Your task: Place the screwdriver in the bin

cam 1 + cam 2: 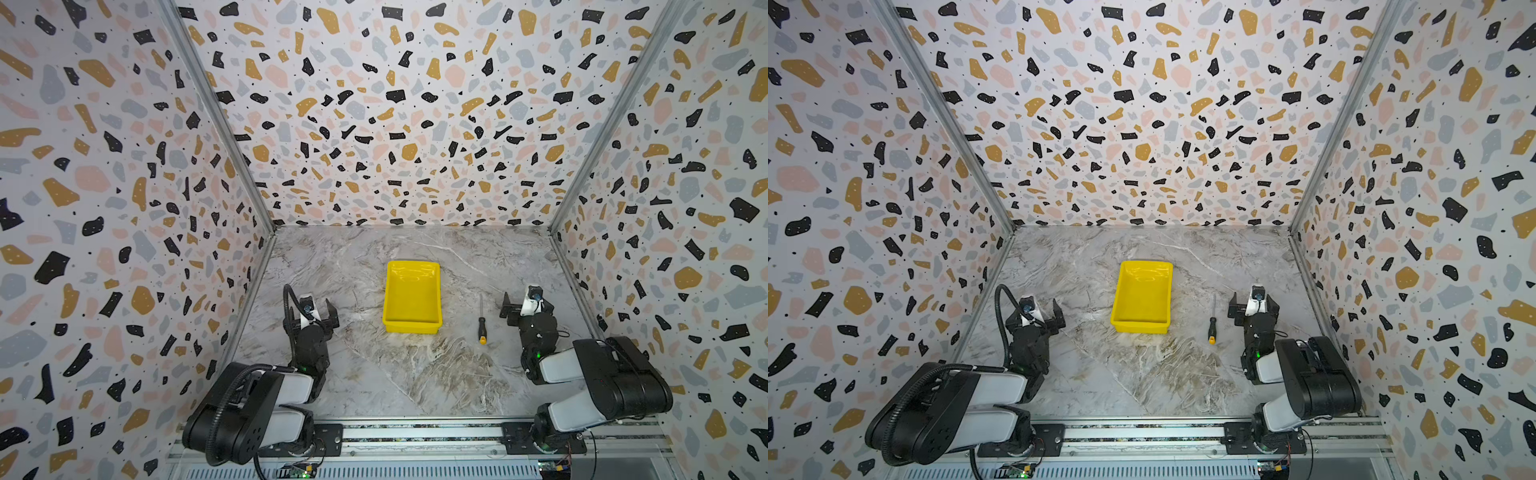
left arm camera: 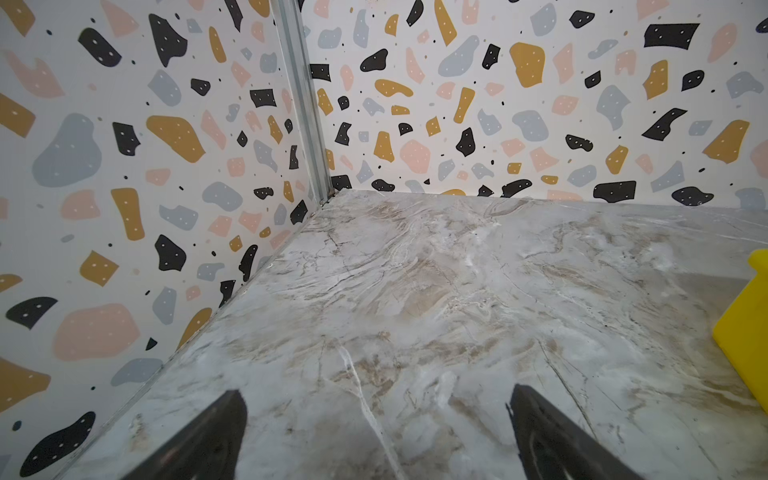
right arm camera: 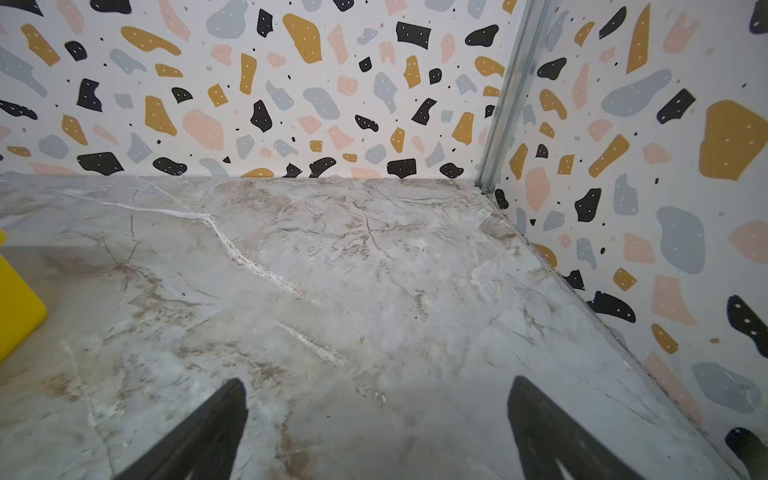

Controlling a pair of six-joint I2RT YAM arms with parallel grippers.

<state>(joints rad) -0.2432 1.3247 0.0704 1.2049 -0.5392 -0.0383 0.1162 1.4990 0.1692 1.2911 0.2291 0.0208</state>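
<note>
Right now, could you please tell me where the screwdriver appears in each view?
Top view: the screwdriver lies right of the bin.
Top view: screwdriver likewise right of the bin.
Left wrist: absent; bin corner shows.
Right wrist: absent; bin corner shows.
Shared landmark: the bin.

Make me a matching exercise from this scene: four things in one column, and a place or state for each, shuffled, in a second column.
Things
1. screwdriver
2. bin
3. left hand
4. right hand

Places or states
A. open, to the right of the screwdriver in both top views
B. yellow and empty, near the middle of the table
C. lying flat on the table, beside the bin and not in it
D. open, to the left of the bin in both top views

Pairs: 1-C; 2-B; 3-D; 4-A
</note>
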